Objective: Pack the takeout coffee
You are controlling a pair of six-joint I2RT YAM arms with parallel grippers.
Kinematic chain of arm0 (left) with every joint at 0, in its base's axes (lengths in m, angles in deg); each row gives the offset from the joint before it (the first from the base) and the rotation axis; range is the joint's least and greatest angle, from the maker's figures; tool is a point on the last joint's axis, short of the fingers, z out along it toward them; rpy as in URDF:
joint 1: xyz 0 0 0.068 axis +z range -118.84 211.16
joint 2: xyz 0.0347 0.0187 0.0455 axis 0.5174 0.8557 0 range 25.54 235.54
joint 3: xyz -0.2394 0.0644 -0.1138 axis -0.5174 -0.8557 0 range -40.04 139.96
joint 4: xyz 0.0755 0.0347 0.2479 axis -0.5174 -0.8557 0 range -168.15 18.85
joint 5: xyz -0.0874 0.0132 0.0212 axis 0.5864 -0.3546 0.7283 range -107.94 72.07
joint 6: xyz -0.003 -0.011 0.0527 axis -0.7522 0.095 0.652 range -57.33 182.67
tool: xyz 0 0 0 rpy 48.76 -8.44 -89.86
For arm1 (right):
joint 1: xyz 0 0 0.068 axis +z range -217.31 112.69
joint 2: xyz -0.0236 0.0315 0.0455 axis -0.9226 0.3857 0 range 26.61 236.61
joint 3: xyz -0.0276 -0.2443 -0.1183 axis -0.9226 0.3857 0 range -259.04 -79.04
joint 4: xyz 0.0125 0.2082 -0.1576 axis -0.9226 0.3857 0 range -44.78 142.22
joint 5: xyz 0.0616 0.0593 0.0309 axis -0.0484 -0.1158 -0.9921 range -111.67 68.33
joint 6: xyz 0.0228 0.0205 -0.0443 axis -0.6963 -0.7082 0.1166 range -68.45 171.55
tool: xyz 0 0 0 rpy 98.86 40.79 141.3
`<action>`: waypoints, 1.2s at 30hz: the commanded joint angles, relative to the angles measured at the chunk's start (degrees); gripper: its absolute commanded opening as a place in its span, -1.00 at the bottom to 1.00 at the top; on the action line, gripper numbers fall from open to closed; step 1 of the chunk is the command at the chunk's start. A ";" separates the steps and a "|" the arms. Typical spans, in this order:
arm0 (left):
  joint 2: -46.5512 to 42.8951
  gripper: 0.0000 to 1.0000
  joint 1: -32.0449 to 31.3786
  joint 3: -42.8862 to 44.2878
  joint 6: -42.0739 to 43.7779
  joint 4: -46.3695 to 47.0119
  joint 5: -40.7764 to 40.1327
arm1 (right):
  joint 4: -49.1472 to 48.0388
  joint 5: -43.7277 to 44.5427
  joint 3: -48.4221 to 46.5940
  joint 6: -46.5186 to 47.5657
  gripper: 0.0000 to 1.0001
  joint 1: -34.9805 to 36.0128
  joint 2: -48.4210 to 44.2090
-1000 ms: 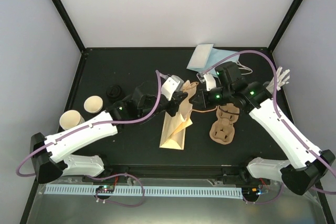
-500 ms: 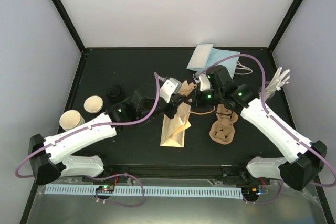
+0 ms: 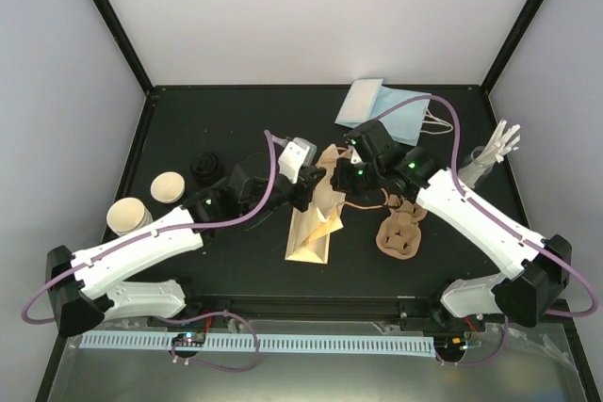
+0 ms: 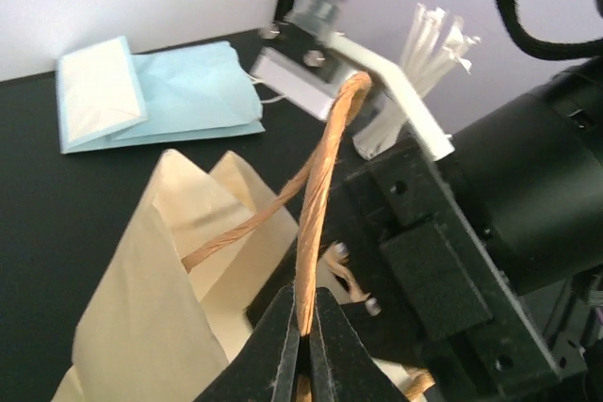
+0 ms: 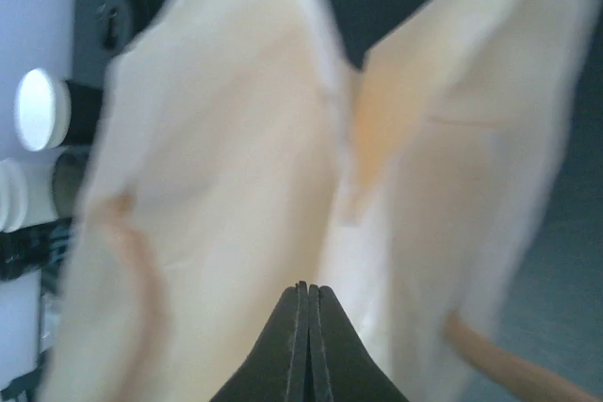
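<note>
Item: the takeout coffee (image 3: 203, 168), a small cup under a round black lid. We log it upright on the table (image 3: 236, 120), toward the left edge and about midway between the far and near edges, close to the left arm but well apart from the right. Just beside it, nearer the left edge, stand two cups with pale lids. Item: tan paper bag (image 3: 311, 233), at the middle of the table, its bottom pointing to the near edge and its mouth to the far edge, the sides creased and partly collapsed. Item: twisted paper handle (image 4: 325, 167) of the bag, pulled up out of the mouth. Item: left gripper (image 4: 303, 322), at the left side of the bag's mouth, clenched on that handle, which rises straight from between its black fingers. Item: right gripper (image 5: 308, 294), at the right side of the mouth, fingers pressed together with the tips against the bag's pale paper. Its wrist view is blurred, and we cannot tell whether a fold of paper lies between them. Item: brown moulded-pulp cup carrier (image 3: 400, 228), flat on the table just right of the bag, partly under the right arm. Item: pale blue face masks (image 3: 372, 103), at the far edge, right of centre. Item: bunch of white utensils (image 3: 501, 143), at the right edge.
</note>
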 commanded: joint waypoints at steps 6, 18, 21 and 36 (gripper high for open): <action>-6.69 -0.97 -0.17 -4.36 -3.55 1.73 -10.26 | 16.07 15.20 -9.82 -2.01 -0.98 0.41 5.02; -8.35 -0.97 0.50 -5.48 -5.27 -0.22 -10.92 | 6.06 5.02 -8.28 16.29 -0.98 0.42 2.71; -8.55 -0.93 0.83 -5.31 -5.38 -1.36 -11.39 | 2.18 4.32 -5.87 19.25 -0.98 0.43 -0.09; -7.01 -0.73 3.10 -2.28 -8.31 -11.96 -12.21 | -4.64 -5.77 -4.15 24.42 -0.91 0.42 0.24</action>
